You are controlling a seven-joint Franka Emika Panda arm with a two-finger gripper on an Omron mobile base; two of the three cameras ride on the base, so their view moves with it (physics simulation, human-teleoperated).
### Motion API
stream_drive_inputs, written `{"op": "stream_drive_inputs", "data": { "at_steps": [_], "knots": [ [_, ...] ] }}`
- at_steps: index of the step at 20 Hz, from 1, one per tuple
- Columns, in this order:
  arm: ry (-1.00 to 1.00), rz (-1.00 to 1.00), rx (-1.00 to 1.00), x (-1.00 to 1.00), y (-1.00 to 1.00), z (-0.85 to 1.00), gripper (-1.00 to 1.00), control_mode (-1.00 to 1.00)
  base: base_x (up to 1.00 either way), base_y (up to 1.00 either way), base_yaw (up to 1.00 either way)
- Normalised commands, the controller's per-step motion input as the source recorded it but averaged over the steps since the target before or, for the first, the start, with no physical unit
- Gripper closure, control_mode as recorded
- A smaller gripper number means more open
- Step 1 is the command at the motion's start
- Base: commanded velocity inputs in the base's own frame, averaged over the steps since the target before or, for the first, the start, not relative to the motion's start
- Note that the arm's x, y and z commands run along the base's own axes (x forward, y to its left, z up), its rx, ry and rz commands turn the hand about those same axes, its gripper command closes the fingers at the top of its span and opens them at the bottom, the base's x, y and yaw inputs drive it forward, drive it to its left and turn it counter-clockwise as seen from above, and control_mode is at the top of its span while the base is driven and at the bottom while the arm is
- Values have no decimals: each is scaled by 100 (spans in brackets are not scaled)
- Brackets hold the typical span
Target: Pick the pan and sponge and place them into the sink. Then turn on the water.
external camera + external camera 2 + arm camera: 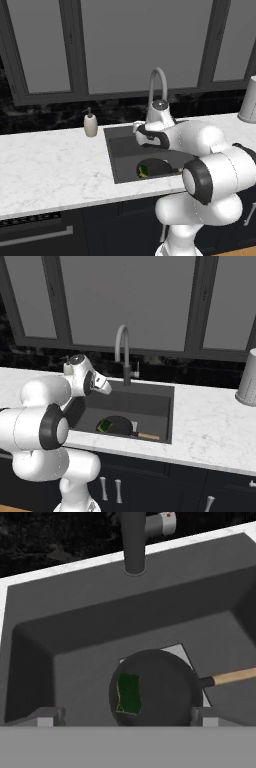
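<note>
From my seat, the pan below the gripper is in plain view in the left base view, only most of its handle hidden by the arm. In the hand view the faucet beyond the gripper is cut off by the top edge. My finger tips barely clear the bottom band.

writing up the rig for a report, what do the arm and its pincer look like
The arm is glossy white, built of rounded, bulbous segments with dark grey to black rings at the joints. A dark round cap tops the wrist. The pincer ends in two small grey finger tips. No cables or markings can be made out.
</note>
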Motion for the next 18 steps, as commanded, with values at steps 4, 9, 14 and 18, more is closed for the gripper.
{"op": "stream_drive_inputs", "data": {
  "at_steps": [4, 9, 14, 18],
  "knots": [
    [0, 0, -4, -24, -34, 55, -100, -100, 0, 0, 0],
    [2, -1, 0, -5, -59, 14, -100, -100, 0, 0, 0],
    [6, 0, 7, 0, -64, 0, -100, -100, 0, 0, 0],
    [7, 0, 13, 0, -63, 0, -100, -100, 0, 0, 0]
  ]
}}
